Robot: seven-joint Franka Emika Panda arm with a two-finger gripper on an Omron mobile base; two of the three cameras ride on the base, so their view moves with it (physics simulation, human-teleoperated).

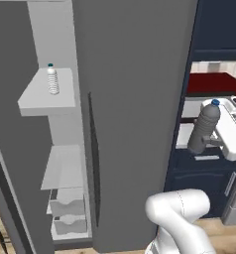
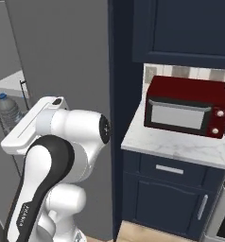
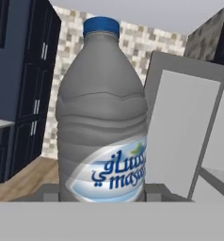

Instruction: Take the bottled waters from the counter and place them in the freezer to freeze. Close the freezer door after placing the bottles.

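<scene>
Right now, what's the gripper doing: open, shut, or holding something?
Gripper: shut on the grey bottle, held upright beside the freezer door.

A smoky grey bottle (image 3: pixel 102 117) with a blue cap (image 3: pixel 101 25) and a blue-lettered white label is seen. A ribbed clear-white bottle (image 1: pixel 52 79) is set on a pale grey shelf (image 1: pixel 38 101). The microwave (image 2: pixel 187 106) is coloured dark red, the bench (image 2: pixel 173 146) marbled white, the cabinets (image 2: pixel 161 198) navy.
</scene>
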